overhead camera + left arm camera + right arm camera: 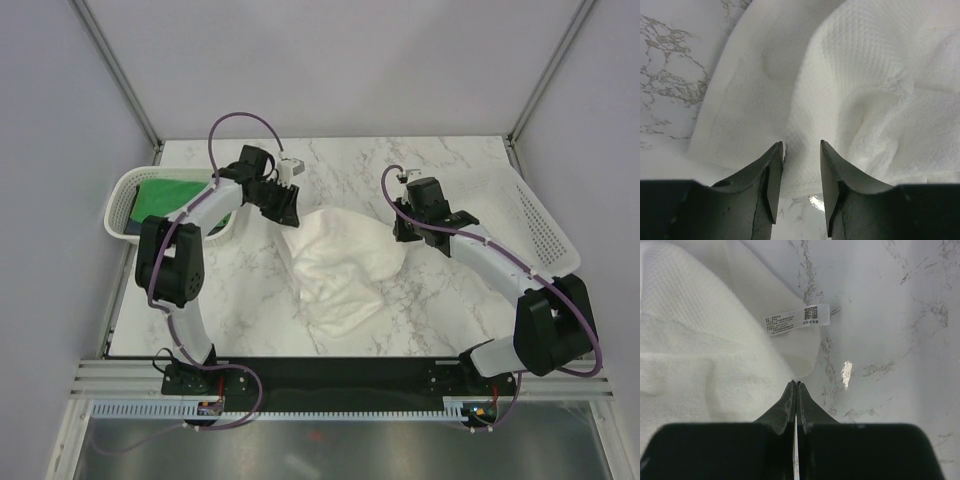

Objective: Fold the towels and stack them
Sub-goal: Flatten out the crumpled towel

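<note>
The left gripper (801,145) has its dark tapered fingers parted and empty above the crumpled white waffle-weave towel (340,265) mid marble table (450,160). The right gripper (796,384) is pressed shut beside the towel's labelled corner.

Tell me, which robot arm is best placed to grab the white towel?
Probably left: the left gripper stands open right over the white towel. The right gripper is shut beside its tag.

Bright, even overhead light; small glare patch on table (890,315) right of white towel (700,340); towel folds softly shadowed.
</note>
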Available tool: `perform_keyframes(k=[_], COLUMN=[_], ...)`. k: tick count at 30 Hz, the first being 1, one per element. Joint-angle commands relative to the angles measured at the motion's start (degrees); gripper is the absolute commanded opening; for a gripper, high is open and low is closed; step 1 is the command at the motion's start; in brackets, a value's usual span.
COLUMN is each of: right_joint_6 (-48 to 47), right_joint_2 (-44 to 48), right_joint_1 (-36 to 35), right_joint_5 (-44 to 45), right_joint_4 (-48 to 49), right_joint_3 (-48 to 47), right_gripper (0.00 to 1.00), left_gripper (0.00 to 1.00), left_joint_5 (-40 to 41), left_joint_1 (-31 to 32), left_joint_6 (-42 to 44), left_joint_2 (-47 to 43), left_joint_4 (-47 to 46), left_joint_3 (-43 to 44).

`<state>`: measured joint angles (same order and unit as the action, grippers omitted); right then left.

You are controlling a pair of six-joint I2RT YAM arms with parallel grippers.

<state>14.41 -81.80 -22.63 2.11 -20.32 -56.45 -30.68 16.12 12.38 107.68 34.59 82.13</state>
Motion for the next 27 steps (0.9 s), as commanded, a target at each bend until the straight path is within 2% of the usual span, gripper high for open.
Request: perform_keyframes(k=[1, 3, 4, 7, 14, 18, 27], right_joint_6=[-0.62, -0.53, -0.61, -0.79, -0.79, -0.70, 1.14], right_joint_2=[1.64, 1.91, 2.34, 3.05, 2.35, 1.21, -1.34], right_joint_1=[0.31, 0.31, 0.31, 0.31, 0.40, 0.31, 0.31], right_joint_5=[-1.67, -2.02, -2.02, -2.02, -2.02, -4.21, -5.28], right_joint_4=[2.03, 2.03, 2.21, 2.39, 2.56, 2.91, 2.21], right_joint_3=[-1.04, -0.60, -0.51, 0.02, -0.42, -0.16, 1.43], right_gripper=[0.00, 0.00, 0.00, 0.00, 0.00, 0.00, 0.00], left_gripper=[0.41, 0.43, 0.46, 0.46, 0.49, 0.51, 0.52], left_joint_5=[-2.55, -2.11, -0.63, 0.97, -3.41, -11.41, -11.08], left_joint_1=[-0.38, -0.91, -1.61, -3.11, -4.52, -4.78, -5.05], left_joint_6=[3.18, 2.82, 2.65, 2.38, 0.89, 0.54, -2.10], left_joint_2=[1.91, 2.36, 2.45, 3.59, 8.68, 10.26, 13.08], left_joint_4=[1.80, 1.97, 1.97, 1.97, 3.03, 2.85, 3.29], left_joint_3=[0.49, 0.14, 0.05, 0.66, 3.30, 3.12, 5.32])
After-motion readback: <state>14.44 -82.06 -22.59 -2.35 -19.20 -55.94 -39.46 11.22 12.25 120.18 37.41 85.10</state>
